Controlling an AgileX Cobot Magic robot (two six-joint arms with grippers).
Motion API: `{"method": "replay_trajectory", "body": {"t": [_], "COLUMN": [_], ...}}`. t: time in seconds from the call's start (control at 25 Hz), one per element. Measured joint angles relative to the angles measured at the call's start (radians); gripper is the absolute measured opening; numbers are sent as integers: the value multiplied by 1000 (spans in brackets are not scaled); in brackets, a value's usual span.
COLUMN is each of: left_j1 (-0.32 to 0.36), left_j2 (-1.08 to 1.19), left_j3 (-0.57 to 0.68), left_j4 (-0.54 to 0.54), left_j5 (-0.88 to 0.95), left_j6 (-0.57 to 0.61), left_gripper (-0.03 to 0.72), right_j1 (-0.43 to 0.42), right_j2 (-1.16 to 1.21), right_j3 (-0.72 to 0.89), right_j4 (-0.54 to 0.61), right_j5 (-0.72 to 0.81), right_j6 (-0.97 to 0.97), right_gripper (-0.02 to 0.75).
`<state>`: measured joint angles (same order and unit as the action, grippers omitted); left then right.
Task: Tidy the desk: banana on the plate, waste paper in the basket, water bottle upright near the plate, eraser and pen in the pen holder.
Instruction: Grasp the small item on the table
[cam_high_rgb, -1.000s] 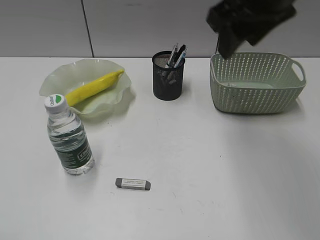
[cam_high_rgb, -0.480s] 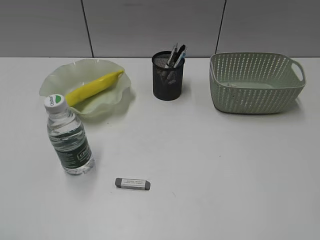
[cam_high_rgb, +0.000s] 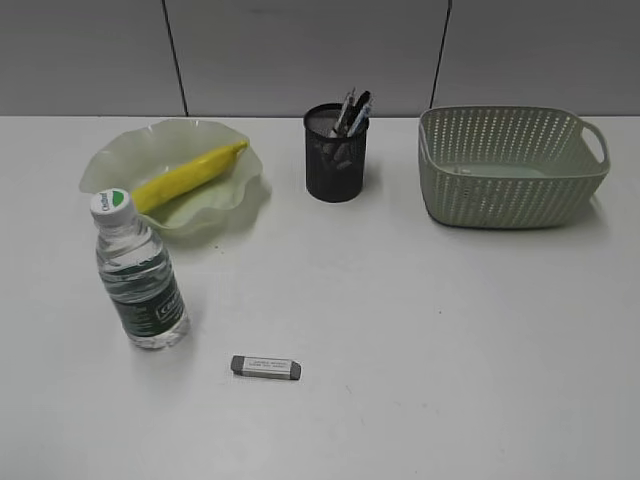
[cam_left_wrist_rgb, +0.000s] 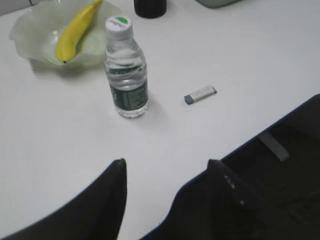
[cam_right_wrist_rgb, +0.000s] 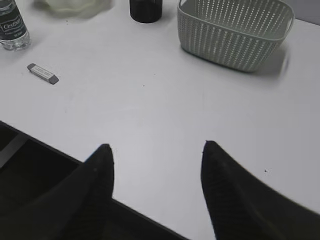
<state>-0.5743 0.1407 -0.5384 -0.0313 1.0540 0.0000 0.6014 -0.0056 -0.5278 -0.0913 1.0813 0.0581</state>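
Exterior view: one banana (cam_high_rgb: 190, 172) lies in one plate (cam_high_rgb: 236, 196); one pen holder (cam_high_rgb: 336, 165) carries several pens (cam_high_rgb: 352, 110); one basket (cam_high_rgb: 512, 178) looks bare inside; one water bottle (cam_high_rgb: 139, 274) stands upright near the plate; one eraser (cam_high_rgb: 266, 368) lies on the desk (cam_high_rgb: 450, 330). Left wrist view: left gripper (cam_left_wrist_rgb: 167, 167) spread apart, holding nothing. Right wrist view: right gripper (cam_right_wrist_rgb: 157, 150) likewise.

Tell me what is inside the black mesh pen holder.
Several pens stand in the pen holder, tops leaning right above the rim. Their lower ends and the cup's bottom are hidden by the dark mesh. The eraser is not inside; it lies on the desk.
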Motion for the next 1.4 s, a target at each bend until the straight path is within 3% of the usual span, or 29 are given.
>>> {"method": "replay_trajectory", "body": {"t": [0.12, 0.28, 0.44, 0.68, 0.96, 1.4], "left_j1": [0, 0, 0, -39, -172, -180], "left_j2": [153, 420, 782, 1209, 1546, 1822], "left_j3": [-17, -82, -216, -490, -709, -727], "left_j4": [-20, -104, -162, -147, -5, -23], "left_j5": [-31, -169, -202, -114, -59, -103], "left_j6": [16, 217, 475, 668, 714, 716], "left_gripper": [382, 382, 384, 433, 477, 480], "right_j1": [2, 4, 5, 5, 5, 5], "right_j2": [29, 34, 34, 34, 34, 34], "right_j3": [16, 19, 19, 19, 19, 19], "right_j4": [27, 32, 35, 37, 37, 37], "right_j5": [-29, -37, -37, -38, -38, -39], "right_j6": [-8, -16, -19, -19, -19, -19], "right_gripper": [432, 426, 424, 424, 424, 424]}}
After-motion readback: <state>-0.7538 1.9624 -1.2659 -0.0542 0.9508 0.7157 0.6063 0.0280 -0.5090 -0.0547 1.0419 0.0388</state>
